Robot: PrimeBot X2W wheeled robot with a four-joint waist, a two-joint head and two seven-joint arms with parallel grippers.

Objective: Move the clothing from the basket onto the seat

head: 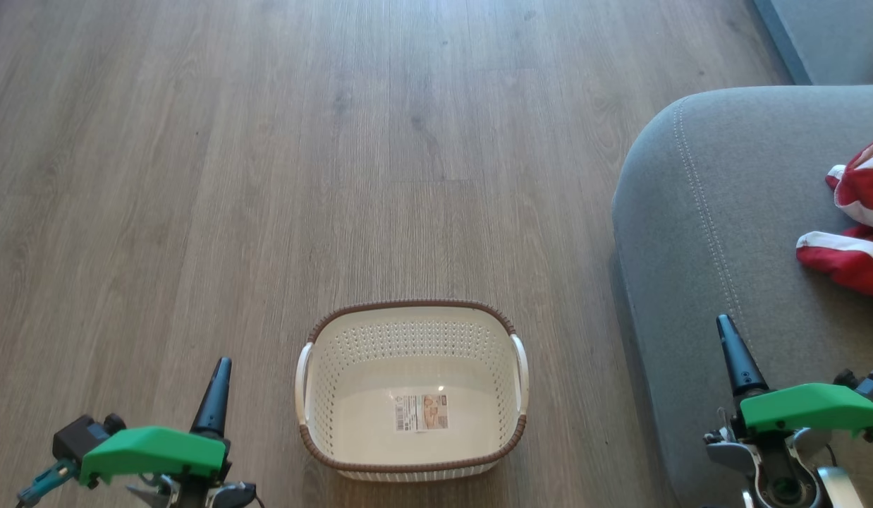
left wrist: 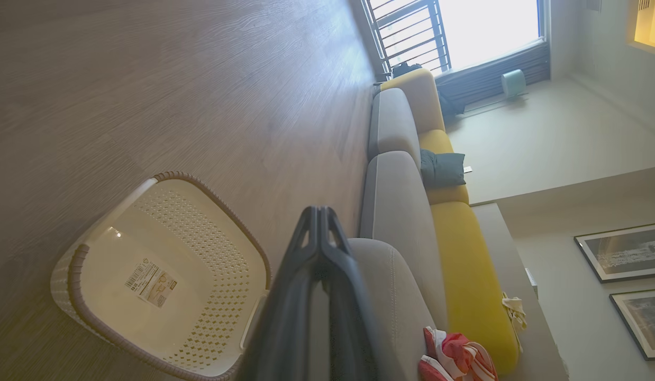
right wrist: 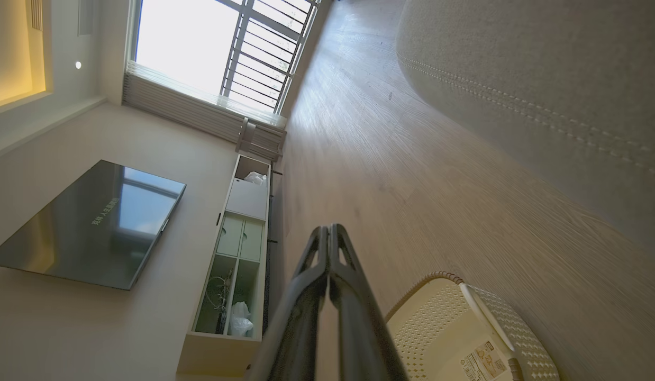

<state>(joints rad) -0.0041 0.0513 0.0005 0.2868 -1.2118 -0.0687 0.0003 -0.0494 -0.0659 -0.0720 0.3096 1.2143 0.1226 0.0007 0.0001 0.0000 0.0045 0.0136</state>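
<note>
The cream basket (head: pixel 316 381) with its brown rim stands on the wood floor at bottom centre, holding just a small label; it also shows as the basket (left wrist: pixel 211 248) and the basket (right wrist: pixel 438 312) in the wrist views. Red-and-white clothing (head: pixel 856 226) lies on the grey seat (head: pixel 718 212) at the right edge, seen too as clothing (left wrist: pixel 457 357) on the seat (left wrist: pixel 396 296). My left gripper (head: pixel 221 367) is shut and empty, left of the basket, tips pressed together (left wrist: pixel 318 211). My right gripper (head: pixel 725 326) is shut and empty over the seat's front, tips together (right wrist: pixel 327 230).
Wood floor (head: pixel 267 141) stretches ahead and to the left. The sofa runs on with grey and yellow cushions (left wrist: pixel 465 275) and a dark pillow (left wrist: pixel 443 168). A wall television (right wrist: pixel 89 225) and a shelf unit (right wrist: pixel 235 264) stand across the room by the window.
</note>
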